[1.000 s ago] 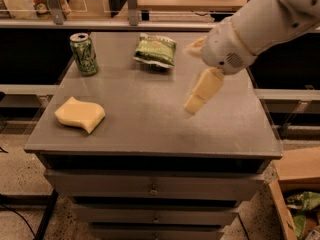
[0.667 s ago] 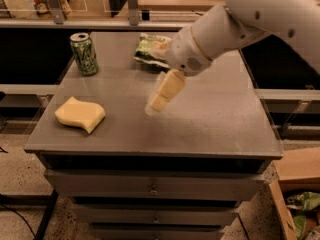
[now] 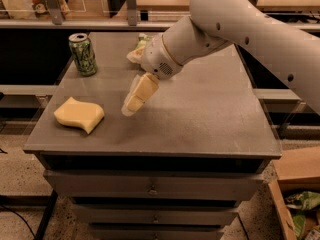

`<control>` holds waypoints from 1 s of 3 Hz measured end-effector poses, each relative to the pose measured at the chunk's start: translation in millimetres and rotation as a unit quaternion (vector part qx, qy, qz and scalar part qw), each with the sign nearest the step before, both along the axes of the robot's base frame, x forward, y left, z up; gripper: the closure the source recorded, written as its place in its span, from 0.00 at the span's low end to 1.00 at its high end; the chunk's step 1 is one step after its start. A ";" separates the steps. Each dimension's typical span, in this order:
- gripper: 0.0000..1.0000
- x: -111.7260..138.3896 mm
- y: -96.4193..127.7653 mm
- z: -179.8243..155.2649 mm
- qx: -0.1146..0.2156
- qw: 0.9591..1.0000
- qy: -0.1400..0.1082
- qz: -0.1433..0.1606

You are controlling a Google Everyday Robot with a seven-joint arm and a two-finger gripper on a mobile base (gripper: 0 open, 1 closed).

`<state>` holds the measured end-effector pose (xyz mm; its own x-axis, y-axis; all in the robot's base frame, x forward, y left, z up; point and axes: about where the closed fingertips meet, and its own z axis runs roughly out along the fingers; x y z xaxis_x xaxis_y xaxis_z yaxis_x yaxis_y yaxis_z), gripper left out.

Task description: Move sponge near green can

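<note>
The pale yellow sponge point(image 3: 79, 114) lies flat near the front left corner of the grey table point(image 3: 210, 114). The green can point(image 3: 83, 54) stands upright at the back left, well behind the sponge. My gripper point(image 3: 133, 104) hangs over the middle of the table, pointing down and to the left. It is to the right of the sponge, apart from it, and holds nothing. The white arm reaches in from the upper right.
A crinkled green snack bag point(image 3: 138, 48) lies at the back of the table, partly hidden behind my wrist. The table has drawers below its front edge. A cardboard box point(image 3: 296, 199) sits on the floor at the right.
My arm has swung left across the table, bringing the gripper from the right side toward the sponge. The sponge and the can have not moved.
</note>
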<state>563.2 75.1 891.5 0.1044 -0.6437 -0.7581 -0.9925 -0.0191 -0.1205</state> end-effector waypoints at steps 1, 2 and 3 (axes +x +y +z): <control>0.00 -7.6 10.9 -7.0 0.010 1.000 0.003 0.009; 0.00 -19.5 28.1 -17.5 0.035 0.999 0.005 0.014; 0.00 -29.8 54.9 -33.7 0.063 0.997 0.012 0.030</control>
